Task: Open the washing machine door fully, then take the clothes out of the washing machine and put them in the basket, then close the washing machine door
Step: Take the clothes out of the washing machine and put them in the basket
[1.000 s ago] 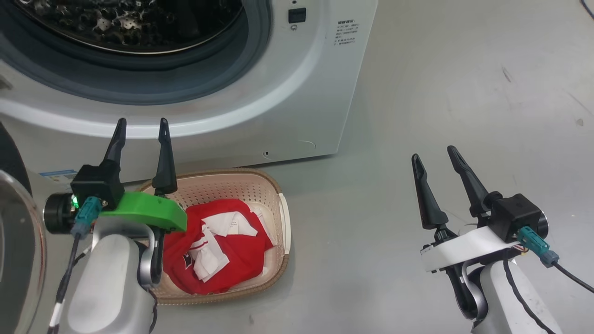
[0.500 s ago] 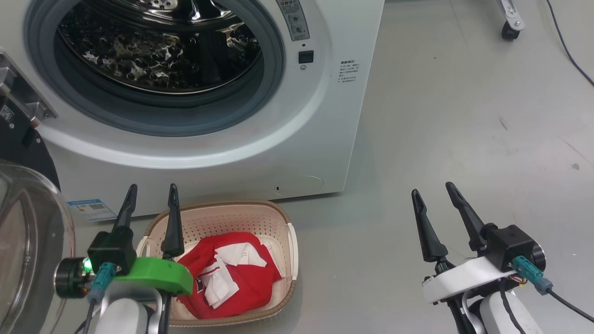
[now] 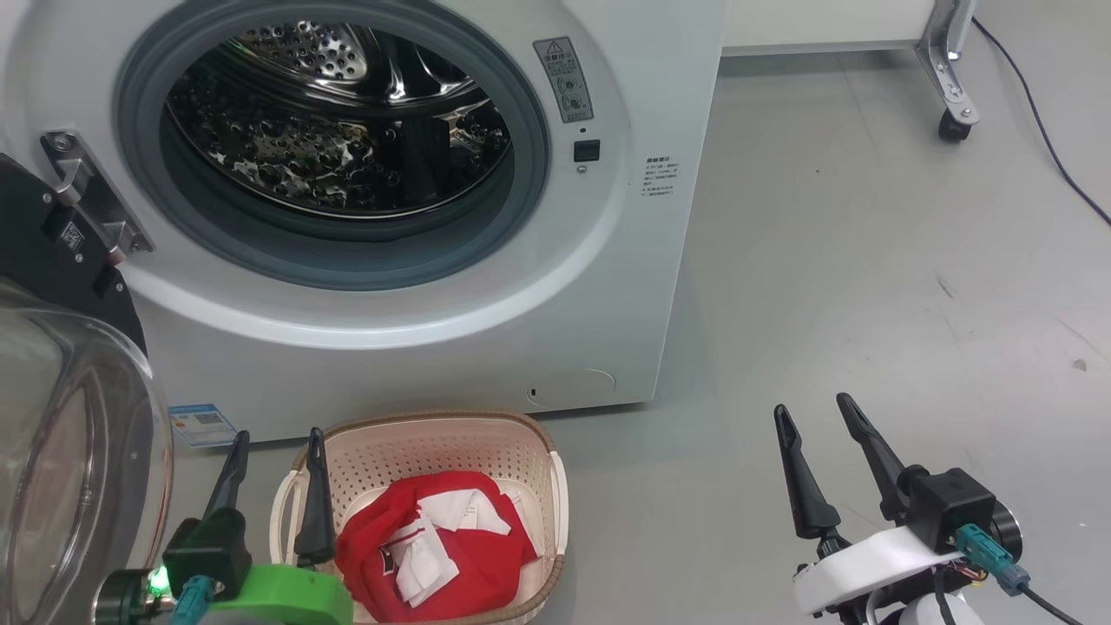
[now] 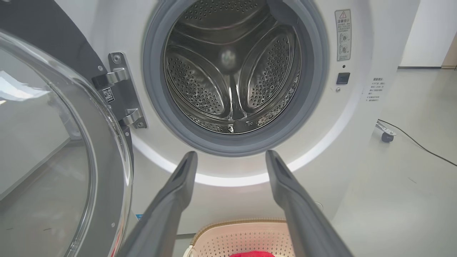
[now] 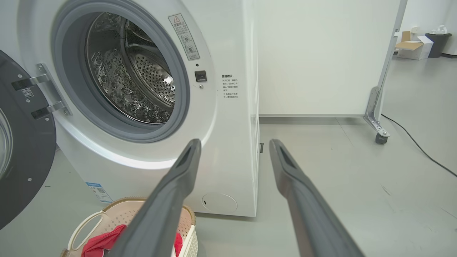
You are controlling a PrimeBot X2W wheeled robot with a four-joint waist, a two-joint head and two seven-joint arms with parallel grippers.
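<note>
The washing machine door (image 3: 78, 417) hangs open left of the washing machine (image 3: 608, 286), drum bare, the clothes (image 3: 486, 555) in the basket (image 3: 434, 451) at its foot. The left claw (image 3: 276, 437) and right claw (image 3: 812, 406) gape empty. Closing likely wants a steady push on the door's outer rim.

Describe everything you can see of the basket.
The basket is a cream oval plastic tub with perforated walls, a brown woven-look rim and white side handles. It stands upright on the grey floor, close in front of the washing machine, below the open drum. The red and white clothes lie crumpled inside it, low against its bottom.
</note>
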